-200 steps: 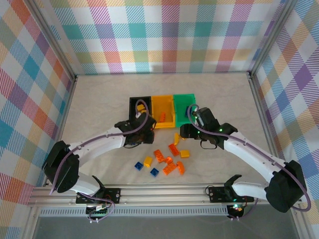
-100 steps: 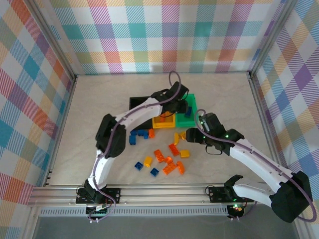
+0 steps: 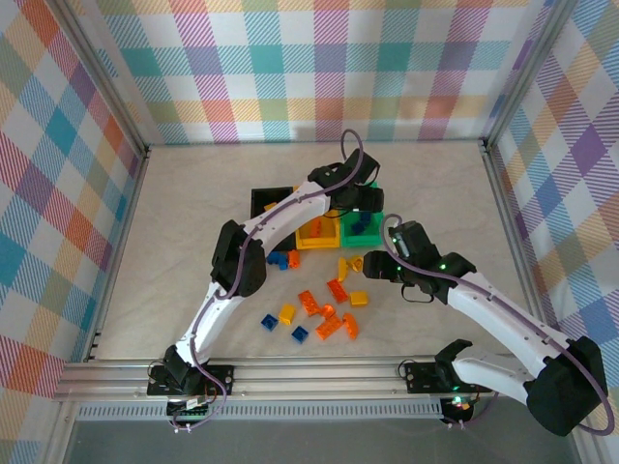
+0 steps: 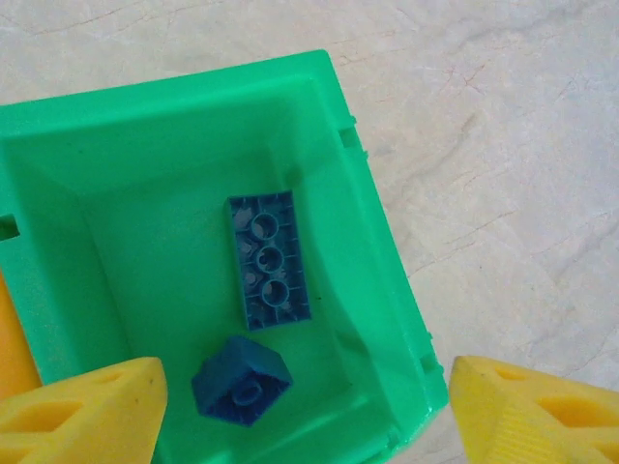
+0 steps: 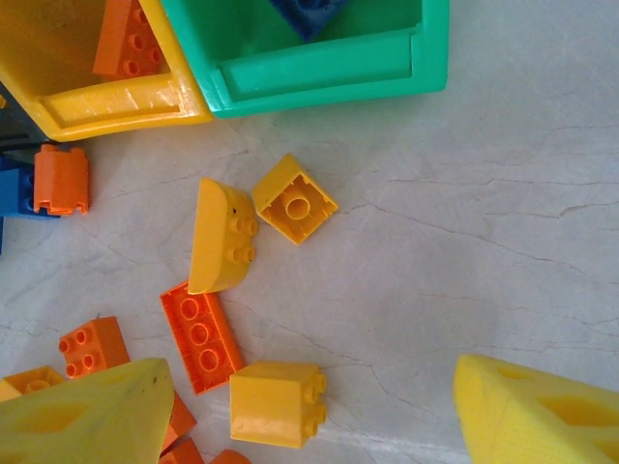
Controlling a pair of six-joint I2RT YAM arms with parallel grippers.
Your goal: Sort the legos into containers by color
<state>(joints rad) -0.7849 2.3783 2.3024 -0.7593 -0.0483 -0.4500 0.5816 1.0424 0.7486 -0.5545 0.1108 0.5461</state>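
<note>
My left gripper (image 3: 360, 215) hangs open over the green container (image 4: 372, 242), its yellow fingertips (image 4: 82, 406) spread wide with nothing between them. Two blue legos lie in that bin, a flat one (image 4: 269, 259) upside down and a small one (image 4: 242, 380). My right gripper (image 5: 314, 420) is open over the table (image 5: 484, 222), with a yellow cube lego (image 5: 276, 401) lying loose below its fingers. A curved yellow lego (image 5: 221, 237), a square yellow one (image 5: 295, 200) and a flat orange one (image 5: 201, 336) lie close by. The yellow-orange container (image 3: 316, 232) holds an orange lego (image 5: 131, 43).
The black container (image 3: 271, 203) stands at the left end of the row. Loose orange legos (image 3: 329, 319), blue ones (image 3: 267, 322) and a yellow one (image 3: 287, 313) are scattered in front of the bins. Checked walls enclose the table.
My left arm has swung from the table beside the black bin to above the green bin and opened, leaving a blue lego in the bin. The right gripper shifted slightly.
</note>
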